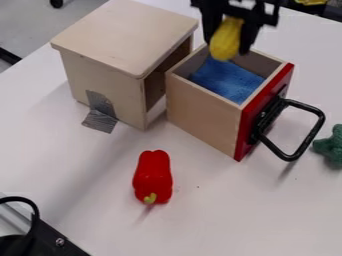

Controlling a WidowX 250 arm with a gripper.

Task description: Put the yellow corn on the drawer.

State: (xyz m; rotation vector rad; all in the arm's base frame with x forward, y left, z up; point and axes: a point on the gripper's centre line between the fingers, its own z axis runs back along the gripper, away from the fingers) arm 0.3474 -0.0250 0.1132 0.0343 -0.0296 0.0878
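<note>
With the drawer (204, 112) pulled out and open on top, the gripper (230, 44) hung above its back part, pinching the yellow corn (226, 41) between two fingers. The corn sat lengthwise, lower end free, over the blue cloth (228, 81). Probably a light toy, fairly stiff, low break risk; smooth rounded sides could have let it slip or turn if held off-centre. Best hold was across the thick middle, which the grip looked close to. Edges to mind: the drawer's thin wooden walls, plus the lid of the wooden box (127, 35) close by on the left of the view. More room lay above the drawer's middle, toward the red front; the black handle (297, 131) stuck out beyond that. Cloth should have softened a low release.
</note>
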